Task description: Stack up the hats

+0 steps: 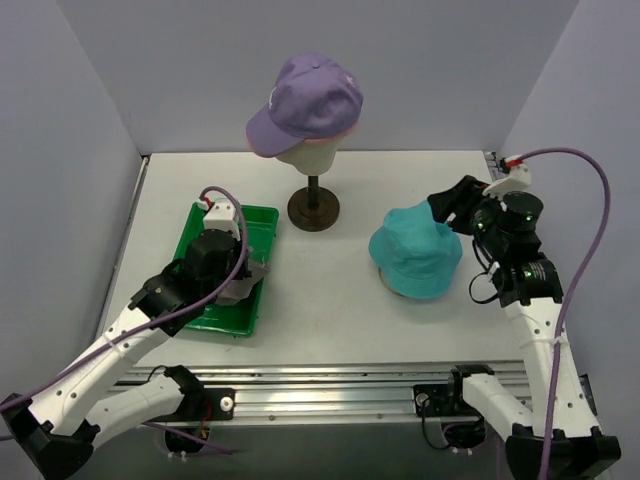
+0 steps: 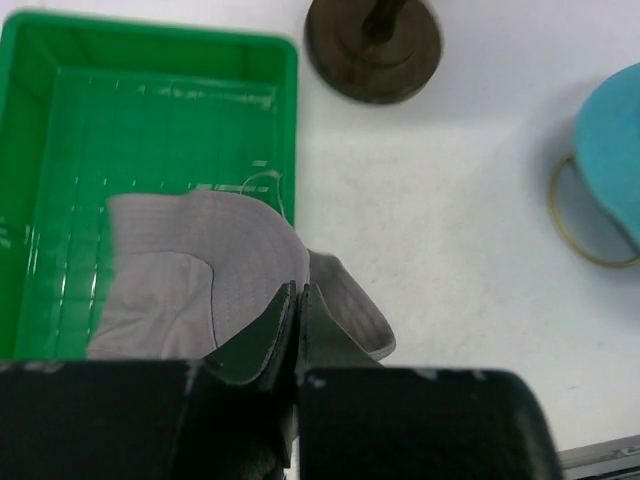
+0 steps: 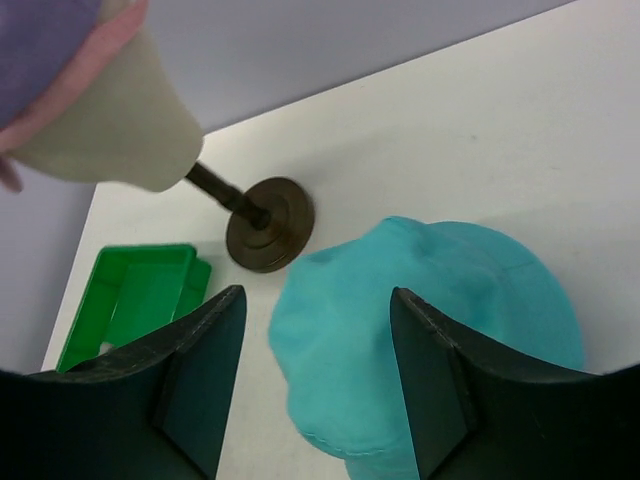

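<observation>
A lavender cap sits over a pink cap on the cream mannequin head; both show in the right wrist view. A teal bucket hat lies on the table at the right, also in the right wrist view. A grey bucket hat hangs above the green tray. My left gripper is shut on the grey hat's brim above the tray's right edge. My right gripper is open high above the table.
The mannequin's dark round stand is at the table's middle back, between tray and teal hat. The tray lies at the left. Grey walls close in the table on three sides.
</observation>
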Motion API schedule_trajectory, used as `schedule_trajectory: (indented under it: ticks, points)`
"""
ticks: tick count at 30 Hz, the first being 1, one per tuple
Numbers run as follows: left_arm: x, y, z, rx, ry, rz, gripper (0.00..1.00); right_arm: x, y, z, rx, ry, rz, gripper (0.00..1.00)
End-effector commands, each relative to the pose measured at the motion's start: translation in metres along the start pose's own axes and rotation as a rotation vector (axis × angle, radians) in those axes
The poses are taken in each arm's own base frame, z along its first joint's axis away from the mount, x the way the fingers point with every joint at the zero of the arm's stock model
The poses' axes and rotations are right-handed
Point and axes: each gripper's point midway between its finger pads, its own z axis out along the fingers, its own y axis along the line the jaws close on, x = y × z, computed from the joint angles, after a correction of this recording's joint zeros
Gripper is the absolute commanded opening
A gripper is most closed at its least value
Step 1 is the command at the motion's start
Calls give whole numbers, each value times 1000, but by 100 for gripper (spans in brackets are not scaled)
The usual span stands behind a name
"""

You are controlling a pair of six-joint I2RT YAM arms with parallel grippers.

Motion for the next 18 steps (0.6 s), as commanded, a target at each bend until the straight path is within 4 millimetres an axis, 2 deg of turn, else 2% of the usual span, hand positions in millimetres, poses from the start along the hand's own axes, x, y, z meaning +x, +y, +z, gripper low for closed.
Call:
schedule_trajectory:
  ticks: [1, 2, 3, 5, 6, 8, 9, 11, 12, 13, 15, 16, 18]
  points:
    - [-48, -14, -27, 65, -92, 10, 2, -12, 60, 2, -177, -30, -91, 56]
    - [-53, -17, -33, 82, -106, 13, 2, 2, 92, -2, -281, 1, -125, 56]
    - [-65, -21, -40, 100, -130, 25, 2, 5, 110, -1, -344, -9, -178, 56]
    - [-69, -30, -48, 137, -126, 48, 2, 17, 142, -5, -446, -10, -241, 57]
    - [-71, -34, -50, 155, -124, 70, 2, 30, 172, -14, -561, -9, -309, 58]
    - [-76, -50, -61, 242, -104, 92, 2, 47, 198, -25, -670, 0, -368, 58]
    - [-78, -54, -65, 273, -105, 102, 2, 62, 218, -37, -761, 18, -400, 58]
    - [-84, -66, -80, 359, -114, 102, 2, 80, 232, -48, -843, 14, -483, 58]
    - [-86, -70, -85, 396, -121, 102, 2, 88, 248, -63, -921, 0, -497, 58]
    - [-92, -77, -92, 443, -146, 95, 2, 95, 254, -68, -966, -8, -524, 58]
    - [-96, -88, -109, 544, -170, 76, 2, 114, 264, -76, -1046, 2, -538, 58]
    - [-102, -92, -117, 580, -199, 63, 2, 124, 272, -86, -1117, -5, -579, 57]
    - [-100, -104, -131, 677, -192, 67, 2, 139, 275, -89, -1156, 0, -600, 57]
